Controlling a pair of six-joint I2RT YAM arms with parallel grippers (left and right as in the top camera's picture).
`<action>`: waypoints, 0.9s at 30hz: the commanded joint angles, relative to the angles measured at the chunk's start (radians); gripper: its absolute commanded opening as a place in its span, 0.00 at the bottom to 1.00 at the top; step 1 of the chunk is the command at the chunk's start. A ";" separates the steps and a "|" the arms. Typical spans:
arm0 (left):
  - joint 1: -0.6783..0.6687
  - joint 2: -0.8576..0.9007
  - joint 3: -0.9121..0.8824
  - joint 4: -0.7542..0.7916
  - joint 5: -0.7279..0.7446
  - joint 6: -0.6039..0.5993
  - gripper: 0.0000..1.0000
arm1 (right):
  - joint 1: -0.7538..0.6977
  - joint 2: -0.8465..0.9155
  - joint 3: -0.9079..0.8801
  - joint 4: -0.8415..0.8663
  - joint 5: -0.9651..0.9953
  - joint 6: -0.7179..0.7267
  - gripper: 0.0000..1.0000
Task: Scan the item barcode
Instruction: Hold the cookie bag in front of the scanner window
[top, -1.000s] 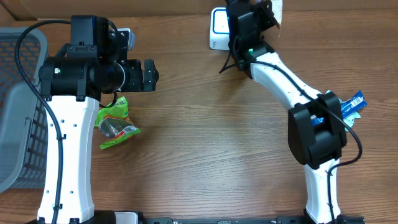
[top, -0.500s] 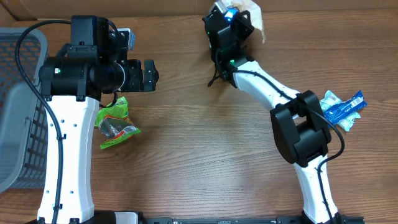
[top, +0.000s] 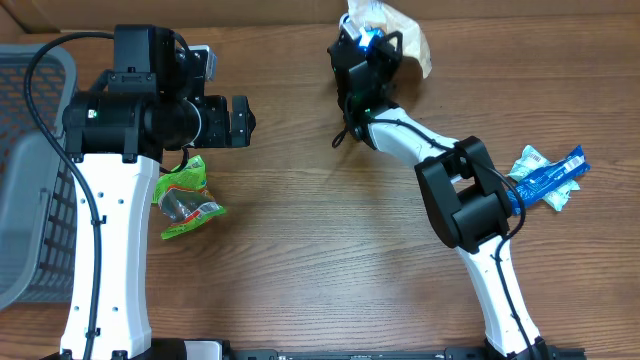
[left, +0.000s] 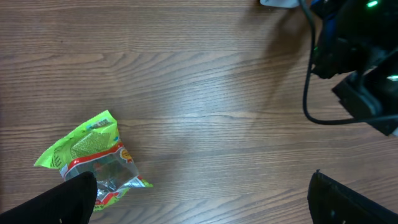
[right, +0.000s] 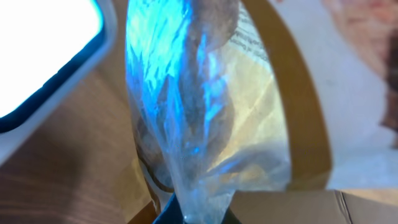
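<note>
Your right pincer (right: 198, 214) is clamped tight on the clear bag (right: 199, 112), holding it just beside the scanner (right: 43, 50), blue light washing over it. This looks like the scan itself. Next, I'd turn its printed side squarely toward that lit window. Your left pincer (left: 202, 202) hangs wide open and empty above the green packet (left: 87, 155).

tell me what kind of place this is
Likely a mock shop checkout on a lab bench: a lit white scanner with a clear bag held beside it, a green snack packet on the wooden table, and a grey basket at the left.
</note>
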 joint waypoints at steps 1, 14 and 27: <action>0.000 0.004 0.000 0.000 -0.002 -0.011 1.00 | -0.005 0.007 0.014 0.021 0.034 -0.017 0.04; 0.000 0.004 0.000 0.000 -0.002 -0.011 1.00 | -0.005 0.007 0.014 0.106 0.087 -0.159 0.04; 0.000 0.004 0.000 0.000 -0.002 -0.011 1.00 | 0.024 0.007 0.014 0.375 0.110 -0.406 0.04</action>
